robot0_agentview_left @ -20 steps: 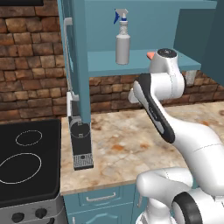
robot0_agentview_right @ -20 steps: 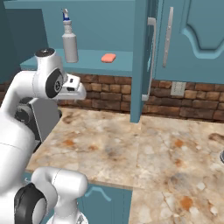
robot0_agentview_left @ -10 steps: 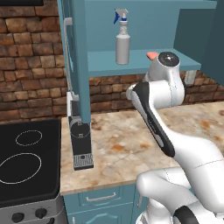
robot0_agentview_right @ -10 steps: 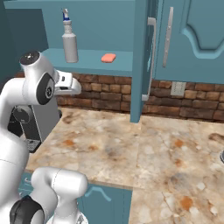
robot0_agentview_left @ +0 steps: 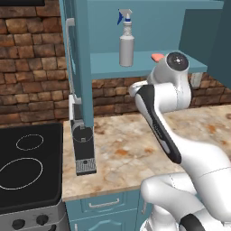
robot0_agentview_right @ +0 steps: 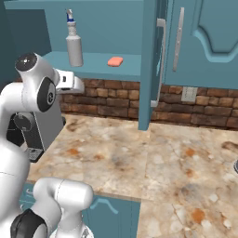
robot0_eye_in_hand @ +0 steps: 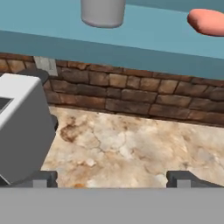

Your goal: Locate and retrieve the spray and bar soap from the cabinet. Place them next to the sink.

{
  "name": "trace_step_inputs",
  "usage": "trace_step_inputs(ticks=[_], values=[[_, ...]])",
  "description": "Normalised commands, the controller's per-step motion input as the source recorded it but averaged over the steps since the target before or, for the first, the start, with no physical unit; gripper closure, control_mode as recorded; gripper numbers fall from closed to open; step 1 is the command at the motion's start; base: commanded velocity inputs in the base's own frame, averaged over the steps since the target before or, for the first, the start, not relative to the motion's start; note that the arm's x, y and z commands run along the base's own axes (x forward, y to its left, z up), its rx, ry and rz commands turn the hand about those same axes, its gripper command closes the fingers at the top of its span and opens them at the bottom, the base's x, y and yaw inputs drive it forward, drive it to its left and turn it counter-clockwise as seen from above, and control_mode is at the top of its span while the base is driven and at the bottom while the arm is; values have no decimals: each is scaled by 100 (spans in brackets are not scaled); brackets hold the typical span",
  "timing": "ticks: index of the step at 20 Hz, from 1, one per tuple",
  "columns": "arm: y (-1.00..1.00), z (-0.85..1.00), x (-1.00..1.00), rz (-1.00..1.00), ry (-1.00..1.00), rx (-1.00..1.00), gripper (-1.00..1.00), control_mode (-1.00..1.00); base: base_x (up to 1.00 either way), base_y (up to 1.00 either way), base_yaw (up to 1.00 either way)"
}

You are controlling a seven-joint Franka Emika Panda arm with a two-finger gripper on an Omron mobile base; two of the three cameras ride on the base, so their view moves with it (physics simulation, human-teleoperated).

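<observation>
In the left base view we see the open cabinet [robot0_agentview_left: 189,31] filling the upper middle of the frame, its door [robot0_agentview_left: 76,54] swung out at upper left. The spray [robot0_agentview_left: 127,39] stands upright on the shelf [robot0_agentview_left: 108,63] near the top centre, and the bar soap [robot0_agentview_left: 156,57] lies flat on the same shelf to its right, partly hidden behind the arm's round joint. The two are apart, not touching.

In the right base view the spray [robot0_agentview_right: 73,41] stands at upper left and the bar soap [robot0_agentview_right: 115,61] sits right of it, near the middle of the shelf.

In the hand view our end effector [robot0_eye_in_hand: 113,178] shows two dark tips low in the frame, set wide apart with nothing between them, so it is spread open and empty. It looks across the marbled bench [robot0_eye_in_hand: 131,148] toward the brick wall [robot0_eye_in_hand: 131,94]. The base of the spray [robot0_eye_in_hand: 103,12] is at the top centre and the bar soap [robot0_eye_in_hand: 205,21] at upper right. A pale grey coffee machine [robot0_eye_in_hand: 19,127] stands at the left of that view.
</observation>
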Motion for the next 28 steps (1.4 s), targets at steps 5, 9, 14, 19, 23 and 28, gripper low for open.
trace_step_inputs(ticks=[5, 9, 14, 19, 23, 28], values=[[7, 26, 17, 7, -13, 4, -100, -100, 0, 0, 0], [10, 32, 1, 5, -13, 0, -100, -100, 0, 0, 0], [2, 36, -1, 0, -15, 1, -100, -100, 0, 0, 0], [1, 30, 0, 0, -8, 0, -100, -100, 0, 0, 0], [6, 7, 5, -3, -1, 6, -100, -100, 0, 0, 0], [5, 10, 27, -2, 0, 5, -100, -100, 0, 0, 0]])
